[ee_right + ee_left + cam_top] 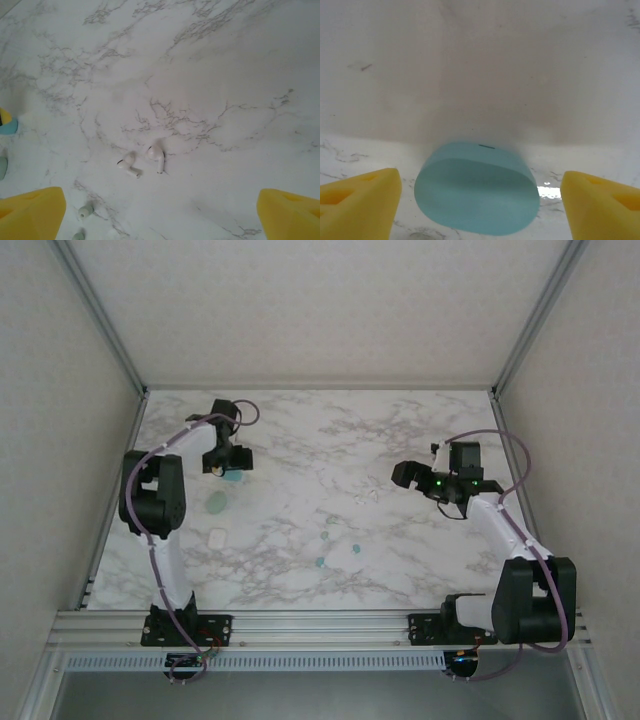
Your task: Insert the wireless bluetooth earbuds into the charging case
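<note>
Earbuds loose on marble table (300,430). White earbuds (155,156), a pair side by side, lie at 9 o'clock from right gripper (161,205) in top view; its jaws hang wide, holding nothing. Teal earbuds (320,563) scattered at 7 o'clock of the white pair. Left gripper (481,192) at table's 10 o'clock, jaws wide, straddling teal case (470,210), gap each side. Mint case (216,502), white case (218,537) lined at its 6 o'clock. Buds seen lie well apart from the cases.

Bright diffuse light, soft shadows, small glare on table (549,192), hazy wrist views
</note>
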Controlling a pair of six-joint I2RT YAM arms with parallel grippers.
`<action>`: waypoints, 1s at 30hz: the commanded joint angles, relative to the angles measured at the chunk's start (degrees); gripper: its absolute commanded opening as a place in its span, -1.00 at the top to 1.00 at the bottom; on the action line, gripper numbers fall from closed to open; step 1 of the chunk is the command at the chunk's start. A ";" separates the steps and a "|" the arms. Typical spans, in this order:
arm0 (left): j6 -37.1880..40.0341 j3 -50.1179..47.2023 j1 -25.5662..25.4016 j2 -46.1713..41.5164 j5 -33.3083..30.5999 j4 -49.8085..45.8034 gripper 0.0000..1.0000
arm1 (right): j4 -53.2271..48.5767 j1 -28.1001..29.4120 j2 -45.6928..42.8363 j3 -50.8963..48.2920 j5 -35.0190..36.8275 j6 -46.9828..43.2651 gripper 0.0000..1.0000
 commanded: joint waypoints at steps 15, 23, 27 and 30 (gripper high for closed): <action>3.38 5.02 -2.09 4.92 -0.75 -6.03 -0.14 | -2.58 0.34 -3.12 -1.39 2.36 1.69 -0.98; -0.29 4.70 -8.61 1.34 3.03 -7.09 -0.09 | -1.62 0.37 -3.37 -2.41 2.84 2.59 -0.97; -4.02 5.02 -14.99 0.41 3.73 -6.08 -0.12 | -0.95 0.32 -3.20 -2.95 2.72 2.90 -0.98; -6.57 6.53 -20.79 1.75 3.34 -5.22 -0.13 | -0.41 0.30 -3.44 -3.67 3.13 3.13 -0.98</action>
